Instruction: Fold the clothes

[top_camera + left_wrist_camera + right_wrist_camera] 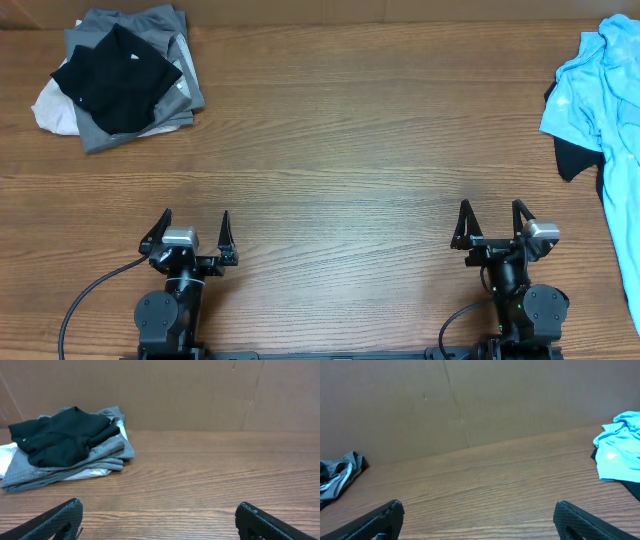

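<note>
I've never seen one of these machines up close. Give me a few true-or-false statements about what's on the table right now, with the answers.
1. A black garment lies on top of the pile at the far left. True.
2. The right gripper holds the blue shirt. False: it is open, empty and apart from the shirt.
3. The blue shirt is neatly folded. False: it lies crumpled at the right edge of the table.
4. The left gripper is open. True.
</note>
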